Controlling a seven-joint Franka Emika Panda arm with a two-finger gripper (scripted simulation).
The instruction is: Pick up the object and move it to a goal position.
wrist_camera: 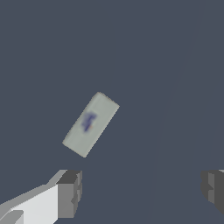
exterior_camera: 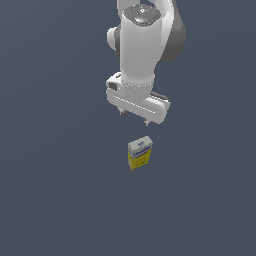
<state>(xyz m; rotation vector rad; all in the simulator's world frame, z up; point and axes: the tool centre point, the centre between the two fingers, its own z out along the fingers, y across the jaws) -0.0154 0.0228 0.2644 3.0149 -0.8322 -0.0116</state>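
The carton (exterior_camera: pixel 139 153) stood upright on the dark surface (exterior_camera: pixel 50 200), apart from and below the tool (exterior_camera: pixel 134 118), which hung above it with its fingers (wrist_camera: pixel 70 192) spread wide and nothing between them. In the wrist view the carton's pale top (wrist_camera: pixel 90 124) lay skewed to the line between the fingers and off centre (not yet between them). A good descent would probably first centre over it, turn the wrist to square up, then close across the narrow sides.

Carton (exterior_camera: pixel 139 153) upright on the floor (exterior_camera: pixel 50 200), below the pincer (exterior_camera: pixel 134 118), apart.
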